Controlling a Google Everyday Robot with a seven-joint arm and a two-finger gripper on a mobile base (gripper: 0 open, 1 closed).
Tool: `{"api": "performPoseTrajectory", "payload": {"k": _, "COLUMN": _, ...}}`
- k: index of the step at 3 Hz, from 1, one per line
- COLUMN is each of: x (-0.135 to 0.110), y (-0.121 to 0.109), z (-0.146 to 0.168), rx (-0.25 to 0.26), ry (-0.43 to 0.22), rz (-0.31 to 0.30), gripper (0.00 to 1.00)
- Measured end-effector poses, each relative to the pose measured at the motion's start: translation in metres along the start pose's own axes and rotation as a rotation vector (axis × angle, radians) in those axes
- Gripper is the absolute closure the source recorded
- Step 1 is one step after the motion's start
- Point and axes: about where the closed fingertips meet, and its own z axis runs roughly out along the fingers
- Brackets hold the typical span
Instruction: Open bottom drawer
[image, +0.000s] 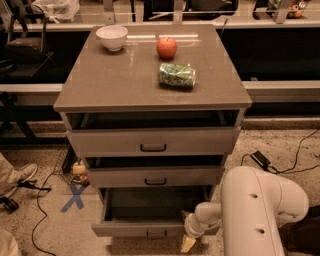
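Already pulled well out, bottom drawer (131, 229) seen beneath two slightly open upper drawers (115, 143), gripper (189, 242) held at its front's right end, hold cannot be told

The open bottom drawer (131, 229) juts over the floor (60, 236), end effector (189, 243) at its right corner.

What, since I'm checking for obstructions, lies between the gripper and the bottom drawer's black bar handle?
Camera view: only the grey-beige bottom drawer's bare front; the gripper hangs by its right end.
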Motion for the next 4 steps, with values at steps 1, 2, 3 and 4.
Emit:
{"api": "performPoseTrajectory", "payload": {"k": 1, "x": 0.0, "y": 0.0, "z": 0.0, "rx": 0.0, "ry": 0.0, "rz": 0.0, "gripper": 0.4}}
{"api": "performPoseTrajectory", "payload": {"k": 2, "x": 0.0, "y": 0.008, "z": -0.002, "rx": 0.005, "ry": 0.009, "rz": 0.004, "gripper": 0.63}}
{"api": "performPoseTrajectory", "payload": {"k": 3, "x": -0.001, "y": 0.014, "z": -0.013, "rx": 0.03, "ry": 0.038, "rz": 0.009, "gripper": 0.86}}
{"api": "performPoseTrajectory", "payload": {"k": 4, "x": -0.001, "y": 0.029, "z": -0.016, "rx": 0.052, "ry": 0.039, "rz": 0.018, "gripper": 1.0}}
